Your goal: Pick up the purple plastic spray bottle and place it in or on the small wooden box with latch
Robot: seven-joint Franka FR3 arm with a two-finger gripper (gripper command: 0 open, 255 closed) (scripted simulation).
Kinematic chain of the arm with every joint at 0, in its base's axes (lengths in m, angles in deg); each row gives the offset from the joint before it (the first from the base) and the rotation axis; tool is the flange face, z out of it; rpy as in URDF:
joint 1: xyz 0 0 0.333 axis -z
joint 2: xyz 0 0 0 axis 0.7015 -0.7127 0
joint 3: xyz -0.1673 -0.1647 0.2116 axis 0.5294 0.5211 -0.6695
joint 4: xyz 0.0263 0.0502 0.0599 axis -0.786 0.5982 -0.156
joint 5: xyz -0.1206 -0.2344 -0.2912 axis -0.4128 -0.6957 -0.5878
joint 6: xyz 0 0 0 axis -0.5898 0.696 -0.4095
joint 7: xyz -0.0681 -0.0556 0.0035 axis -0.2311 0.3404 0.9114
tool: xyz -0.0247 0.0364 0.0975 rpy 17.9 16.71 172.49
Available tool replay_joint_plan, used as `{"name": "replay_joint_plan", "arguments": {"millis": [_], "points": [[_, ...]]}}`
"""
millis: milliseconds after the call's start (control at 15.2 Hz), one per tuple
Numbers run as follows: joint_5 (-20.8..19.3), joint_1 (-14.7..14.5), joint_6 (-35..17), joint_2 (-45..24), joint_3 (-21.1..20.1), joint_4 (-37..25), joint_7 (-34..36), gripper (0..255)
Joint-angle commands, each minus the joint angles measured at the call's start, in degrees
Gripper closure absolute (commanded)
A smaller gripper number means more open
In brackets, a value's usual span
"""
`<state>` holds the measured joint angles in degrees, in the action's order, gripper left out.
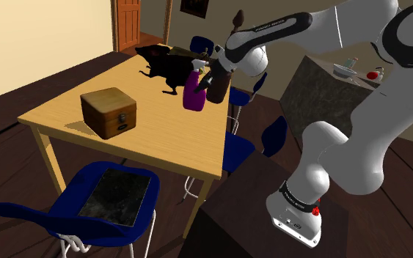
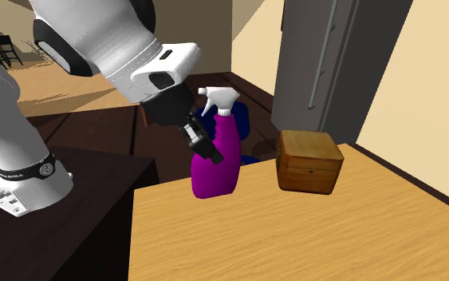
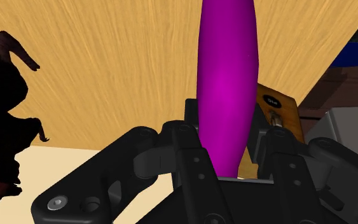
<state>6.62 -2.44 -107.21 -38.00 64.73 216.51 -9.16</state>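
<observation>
Claw (image 3: 228, 121) clamped on purple spray bottle (image 2: 218, 164), upper body, at table (image 2: 294, 239) edge nearest stand (image 2: 71, 215); prob light, slick plastic, so hold below neck.

The spray bottle (image 1: 194, 94) has a purple body and a white trigger head. It is upright, near one edge of the bench (image 1: 161, 139), with its upper body clasped in the pincer (image 3: 227, 130). The wooden box (image 1: 109, 111) is brown, closed, with a front latch. It rests on the bench, apart from the bottle.
</observation>
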Motion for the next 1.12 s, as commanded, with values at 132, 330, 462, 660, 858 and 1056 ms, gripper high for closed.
{"name": "replay_joint_plan", "arguments": {"millis": [132, 330, 462, 660, 858, 1056], "points": [[-5.4, 2.9, 2.2, 2.4, -2.7, -0.9, 4.6, 255], [-8.4, 4.7, 4.1, 3.9, -4.4, -1.8, 7.4, 255], [-10.1, 5.7, 5.4, 4.8, -5.5, -2.5, 9.0, 255], [-12.2, 7.0, 7.5, 6.0, -6.9, -3.7, 11.1, 255], [-13.9, 8.0, 9.4, 7.0, -8.0, -5.0, 12.8, 255], [-9.7, 4.4, 8.7, 1.6, -7.6, -8.8, 13.1, 255]]}}
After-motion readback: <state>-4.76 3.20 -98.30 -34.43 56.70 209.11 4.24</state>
